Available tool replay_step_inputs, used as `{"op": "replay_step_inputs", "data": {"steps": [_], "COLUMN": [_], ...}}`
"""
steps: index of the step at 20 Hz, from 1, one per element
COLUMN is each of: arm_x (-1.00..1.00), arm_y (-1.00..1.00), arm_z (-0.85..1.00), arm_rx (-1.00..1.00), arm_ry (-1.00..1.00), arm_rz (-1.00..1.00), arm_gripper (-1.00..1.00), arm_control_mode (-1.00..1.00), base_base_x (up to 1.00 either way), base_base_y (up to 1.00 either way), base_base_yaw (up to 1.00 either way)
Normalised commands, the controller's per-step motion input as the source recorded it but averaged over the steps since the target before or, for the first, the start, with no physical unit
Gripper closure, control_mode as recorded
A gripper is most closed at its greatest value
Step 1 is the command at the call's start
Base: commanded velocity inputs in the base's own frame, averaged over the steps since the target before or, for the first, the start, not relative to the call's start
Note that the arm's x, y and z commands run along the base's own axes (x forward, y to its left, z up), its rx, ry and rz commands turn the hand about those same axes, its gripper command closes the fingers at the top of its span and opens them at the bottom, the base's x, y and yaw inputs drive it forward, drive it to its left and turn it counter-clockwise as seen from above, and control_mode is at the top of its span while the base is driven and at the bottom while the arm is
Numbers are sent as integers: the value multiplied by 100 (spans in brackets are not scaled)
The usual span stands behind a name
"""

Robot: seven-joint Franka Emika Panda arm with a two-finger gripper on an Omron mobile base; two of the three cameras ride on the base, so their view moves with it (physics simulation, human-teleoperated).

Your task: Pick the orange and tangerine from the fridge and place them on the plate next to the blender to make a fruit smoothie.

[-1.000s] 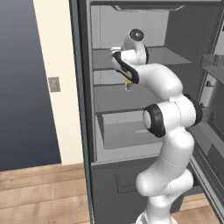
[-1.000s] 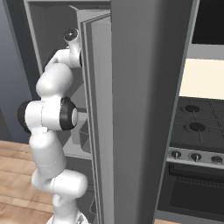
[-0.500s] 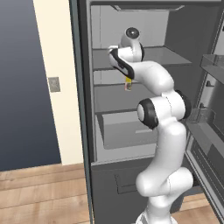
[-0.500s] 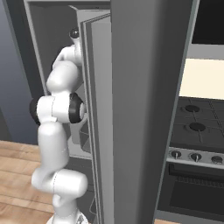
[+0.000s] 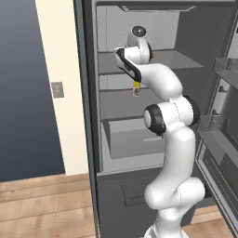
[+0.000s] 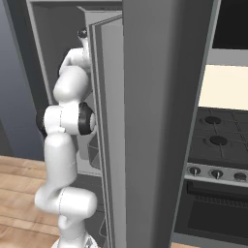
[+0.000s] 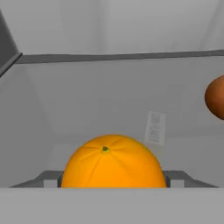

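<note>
On fridge (image 5: 186, 42) shelf: one orange (image 7: 113, 162), one tangerine (image 7: 215, 97)

I cannot read any text from my station. In the hand view a pale label (image 7: 154, 128) shows through the glass shelf of the fridge (image 7: 109, 87), at about one o'clock from the orange (image 7: 113, 162); it has faint marks, but they are too blurred to make out. In the left base view a small yellow item stands in the fridge behind the arm, and its print is too small for me to tell.
</note>
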Motion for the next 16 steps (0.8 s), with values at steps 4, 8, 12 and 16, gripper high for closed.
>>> {"op": "replay_step_inputs", "data": {"steps": [4, 8, 12, 16], "arm_x": [-19, -53, -100, -100], "arm_y": [0, 0, -11, -15], "arm_z": [-56, -8, 2, 0], "arm_rx": [0, 0, 3, 10], "arm_ry": [-4, -18, -33, -41], "arm_rz": [0, 0, -7, -12], "arm_gripper": [100, 100, 100, 100], "arm_control_mode": [-100, -100, -100, -100], "base_base_x": [0, 0, 0, 0], "base_base_y": [0, 0, 0, 0], "base_base_yaw": [0, 0, 0, 0]}}
